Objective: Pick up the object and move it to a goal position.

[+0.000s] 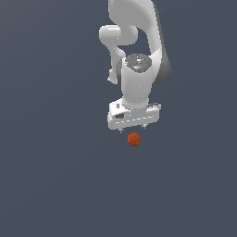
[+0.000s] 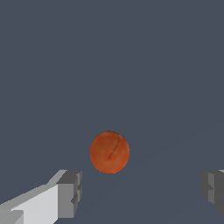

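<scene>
Ball (image 2: 109, 152) shows a thin dark line between spread pincer (image 2: 142, 192) fingers only wrist-side.

Exterior view looks steeply down; wrist view sits close, sharing the ball (image 1: 134, 139).

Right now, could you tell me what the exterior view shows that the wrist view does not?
Only the exterior view shows the white arm and the whole gripper above the ball. Only the wrist view shows the two grey fingertips spread wide, well apart from the ball, and a dark line on the ball's surface. Both show the orange-red ball on the plain grey floor.
</scene>
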Tool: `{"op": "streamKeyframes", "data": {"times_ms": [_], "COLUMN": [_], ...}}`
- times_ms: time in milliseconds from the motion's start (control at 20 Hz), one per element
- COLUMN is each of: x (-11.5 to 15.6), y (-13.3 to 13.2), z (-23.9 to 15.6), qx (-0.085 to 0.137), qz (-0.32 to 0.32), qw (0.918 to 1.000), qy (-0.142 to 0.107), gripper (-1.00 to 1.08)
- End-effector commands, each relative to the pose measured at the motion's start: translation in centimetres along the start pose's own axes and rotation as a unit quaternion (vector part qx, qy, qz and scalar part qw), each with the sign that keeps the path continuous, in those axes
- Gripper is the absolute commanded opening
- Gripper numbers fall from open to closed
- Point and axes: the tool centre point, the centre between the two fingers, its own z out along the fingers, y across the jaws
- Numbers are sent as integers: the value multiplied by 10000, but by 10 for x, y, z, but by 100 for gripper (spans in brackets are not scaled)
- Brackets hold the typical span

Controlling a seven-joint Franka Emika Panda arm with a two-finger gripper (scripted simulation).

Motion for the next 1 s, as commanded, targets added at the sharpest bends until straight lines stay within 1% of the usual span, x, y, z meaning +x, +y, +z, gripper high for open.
{"op": "streamKeyframes", "data": {"times_ms": [0,200,450,700,950], "x": [-1,-3,-5,-8,-11], "y": [-1,-2,-5,-8,-11], "z": [4,11,21,32,42], "qx": [-12,-31,-50,-58,-55], "qz": [-254,-773,-1522,-2265,-2997], "qw": [9997,9970,9883,9739,9538], "qy": [-17,-49,-97,-142,-184], "gripper": [100,100,100,100,100]}}
